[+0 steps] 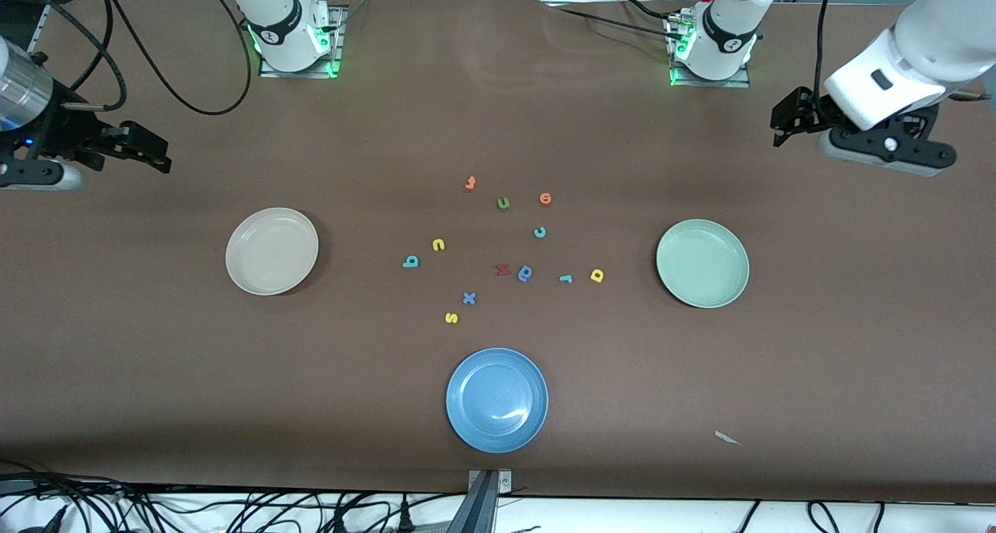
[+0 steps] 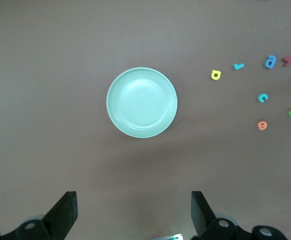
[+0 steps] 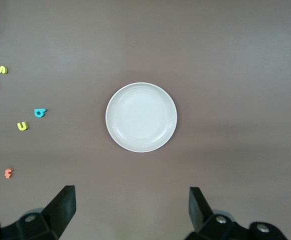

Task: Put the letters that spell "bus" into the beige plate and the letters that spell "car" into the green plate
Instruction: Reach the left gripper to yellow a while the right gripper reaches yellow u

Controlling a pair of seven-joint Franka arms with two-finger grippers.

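I'm watching from high across the table (image 1: 156, 377), facing both bases. My wrist cameras are looking straight down, each sharing one plate with it: green plate (image 2: 141, 102), beige plate (image 3: 141, 117).

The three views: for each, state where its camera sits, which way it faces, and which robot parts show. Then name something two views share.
Front view: high across the table, facing both bases; shows both arms, the open left gripper, the open right gripper, three plates and scattered letters.
Left wrist view: looks down past its fingers at the green plate.
Right wrist view: looks down past its fingers at the beige plate.
Shared: the yellow a shows in the front and left wrist views.
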